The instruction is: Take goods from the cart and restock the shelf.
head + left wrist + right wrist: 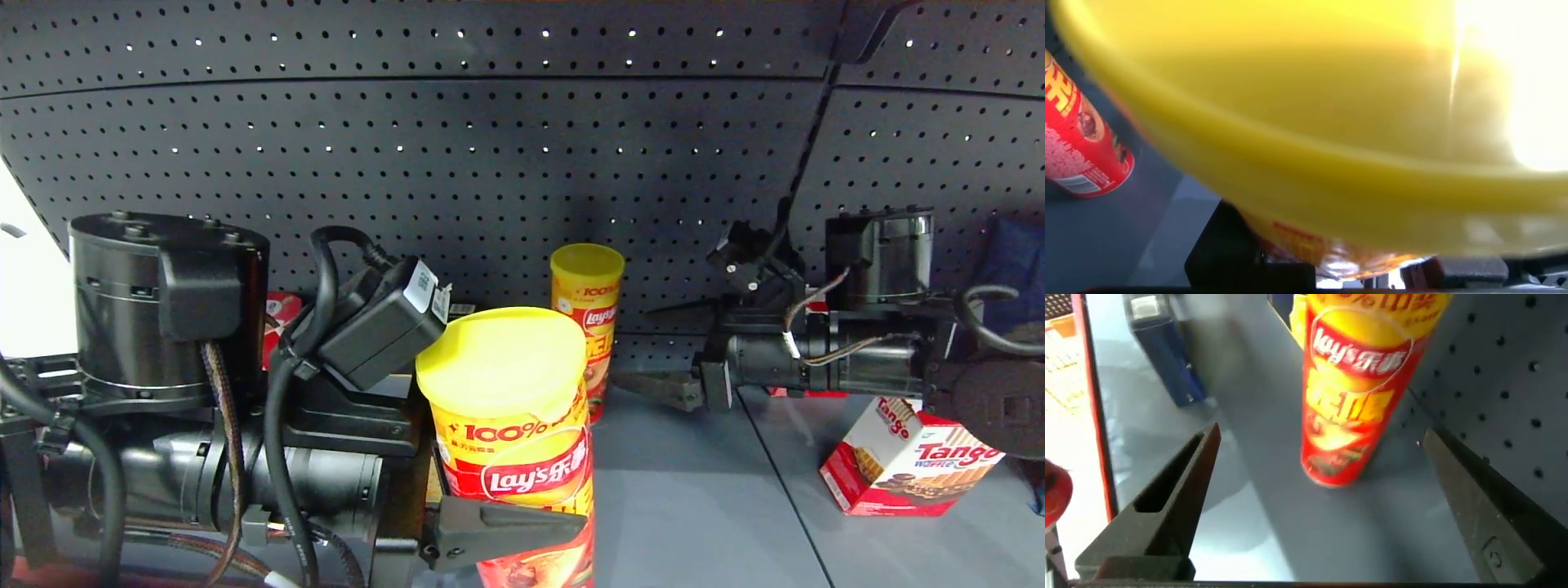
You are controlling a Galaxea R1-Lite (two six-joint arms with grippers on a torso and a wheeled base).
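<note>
My left gripper (pixel 522 510) is shut on a chips can (pixel 508 425) with a yellow lid, held upright low over the front of the grey shelf board (pixel 694 506). One dark finger (pixel 506 523) crosses its front. That lid (pixel 1315 122) looms close in the left wrist view. A second chips can (pixel 586 327) stands farther back by the pegboard. My right gripper (pixel 661 347) hovers open just right of this can. In the right wrist view its fingers (pixel 1167 514) are spread wide, short of the standing can (pixel 1360 400).
A red and white wafer box (pixel 906 465) lies on the shelf at the right. A red package (pixel 282 314) stands behind my left arm, and a red can (pixel 1082 139) stands on the shelf. A blue box (pixel 1167 359) stands beyond the can. The black pegboard (pixel 490 163) closes the back.
</note>
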